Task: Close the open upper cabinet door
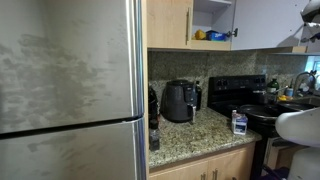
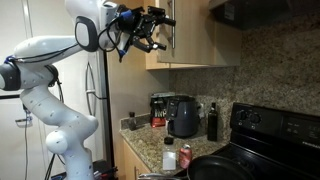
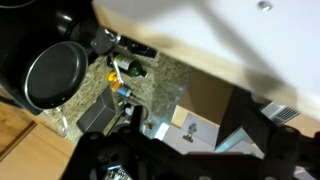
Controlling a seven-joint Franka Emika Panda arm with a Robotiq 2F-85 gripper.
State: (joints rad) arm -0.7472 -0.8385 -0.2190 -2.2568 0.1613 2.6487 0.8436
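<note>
The upper cabinet door (image 1: 265, 25) stands open and shows its pale whitish-grey inner face. In an exterior view it appears from its outer side as a broad wood panel (image 2: 166, 35). In the wrist view its pale face (image 3: 220, 30) fills the top. My gripper (image 2: 152, 28) is up at the door's free edge, close beside it. It also shows at the top right corner of an exterior view (image 1: 311, 14). Its dark fingers (image 3: 190, 160) span the bottom of the wrist view. They are open, but I cannot tell whether they touch the door.
The open cabinet shelf holds yellow and blue items (image 1: 210, 35). A steel fridge (image 1: 70, 90) stands beside it. On the granite counter (image 1: 195, 135) are a black air fryer (image 1: 180, 100), bottles (image 2: 212, 122) and a small carton (image 1: 239, 122). A black stove with a pan (image 3: 55, 75) is alongside.
</note>
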